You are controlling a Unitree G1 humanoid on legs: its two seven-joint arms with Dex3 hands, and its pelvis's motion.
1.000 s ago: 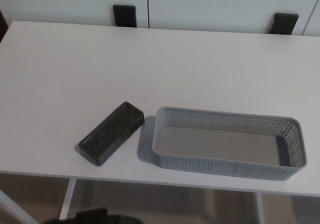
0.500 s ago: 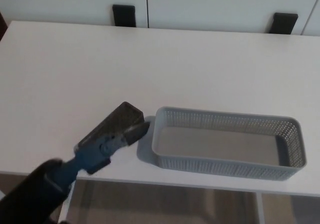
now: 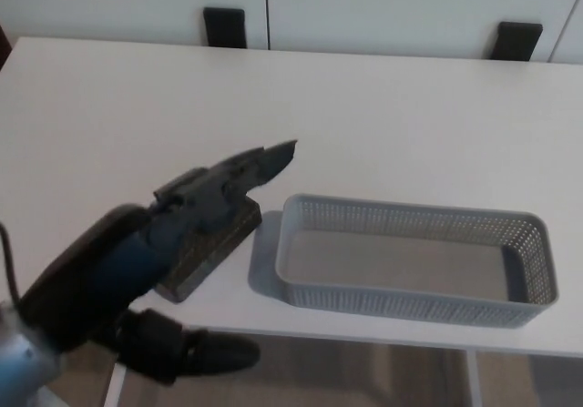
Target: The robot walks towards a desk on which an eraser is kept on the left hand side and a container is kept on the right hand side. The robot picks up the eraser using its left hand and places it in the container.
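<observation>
black and thick, the left hand reaches in from the lower left of the frame over the dark eraser; its fingers stretch out, open, gripping nothing. the eraser lies on the white desk just left of the grey container.

Lighting: bright, even, diffuse, from overhead. Desk top: near-white, mildly washed out, without hard glare. Shadows: soft; a faint grey one lay left of the container, a darker one beneath the left hand. Focus: overall soft and low in resolution; the forearm at lower left of the frame was blurred. Edge distortion: slight.
</observation>
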